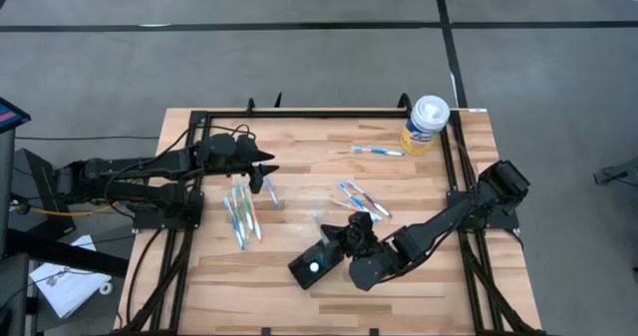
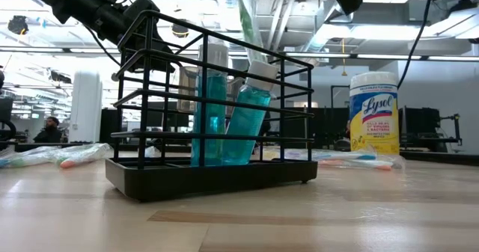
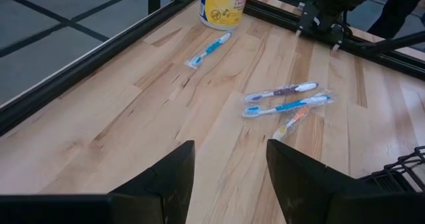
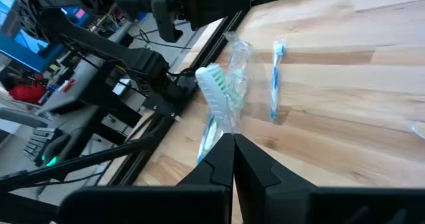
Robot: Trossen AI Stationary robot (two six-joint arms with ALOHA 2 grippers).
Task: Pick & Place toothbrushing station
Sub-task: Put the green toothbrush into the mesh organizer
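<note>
My right claw [image 4: 232, 144], pressed together on a wrapped toothbrush [image 4: 216, 94], hovers just above the toothbrushing station [image 1: 312, 266], the black wire holder on the tabletop [image 1: 419, 186] already carrying two blue tubes [image 2: 224, 121]. My left claw [image 3: 229, 174] waits spread and empty, well away from the station, above the loose brushes [image 1: 242, 211]. To finish cleanly, I judge the brush should go down upright into a free compartment, clear of the wires, and be let go only once seated.
</note>
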